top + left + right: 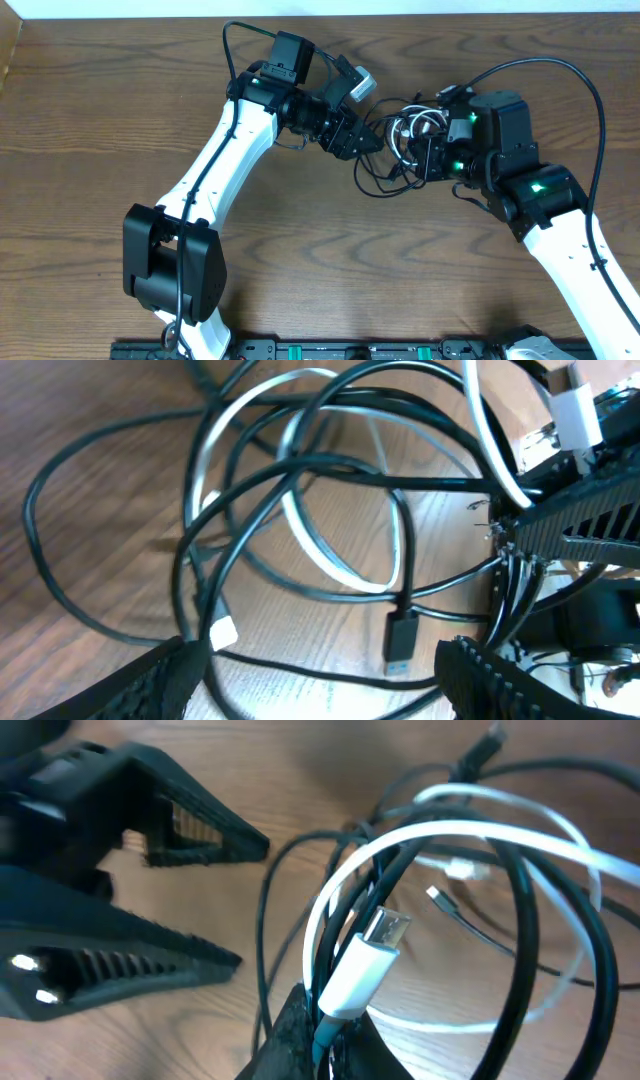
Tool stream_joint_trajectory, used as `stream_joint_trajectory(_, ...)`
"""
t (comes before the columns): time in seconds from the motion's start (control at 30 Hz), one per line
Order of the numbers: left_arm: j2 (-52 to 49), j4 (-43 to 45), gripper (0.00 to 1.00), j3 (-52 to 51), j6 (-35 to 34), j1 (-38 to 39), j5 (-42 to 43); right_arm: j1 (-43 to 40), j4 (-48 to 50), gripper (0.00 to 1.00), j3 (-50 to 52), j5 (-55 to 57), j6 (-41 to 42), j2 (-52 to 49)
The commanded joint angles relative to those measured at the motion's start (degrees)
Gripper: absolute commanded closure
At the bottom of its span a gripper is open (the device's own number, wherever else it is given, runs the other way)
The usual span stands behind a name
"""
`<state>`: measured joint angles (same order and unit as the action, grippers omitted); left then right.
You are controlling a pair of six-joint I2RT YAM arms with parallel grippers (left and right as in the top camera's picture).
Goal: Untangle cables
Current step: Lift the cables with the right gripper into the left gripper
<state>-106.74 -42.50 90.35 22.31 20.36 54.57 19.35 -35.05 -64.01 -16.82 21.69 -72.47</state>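
Observation:
A tangle of thin cables [400,150], black and white, hangs from my right gripper above the wooden table. In the left wrist view the black loops [300,510] and the white cable [320,550] cross over each other, with a black USB plug [401,637] and a small white plug [222,632] hanging above the wood. My left gripper [362,140] is open just left of the tangle, its fingers astride the loops [320,670]. My right gripper [428,158] is shut on the white cable and black strands [330,1020]; the white plug [365,960] sticks up out of its jaws.
The wooden table [100,120] stretches to all sides. My left arm's open fingers [150,890] show at the left of the right wrist view. Thicker black arm cables [560,70] arc above the right arm.

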Motion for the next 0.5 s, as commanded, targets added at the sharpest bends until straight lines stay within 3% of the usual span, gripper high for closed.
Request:
stream_joint_trajectory(0.0, 1.07, -0.44, 0.21, 0.52, 0.37, -0.02, 2.62, -0.2, 2.32, 0.98, -0.94, -5.09, 0.22, 0.96)
stream_joint_trajectory(0.47, 1.07, -0.17, 0.21, 0.52, 0.57, -0.02, 2.38, -0.13, 3.63, 0.98, -3.56, -11.32, 0.59, 1.03)
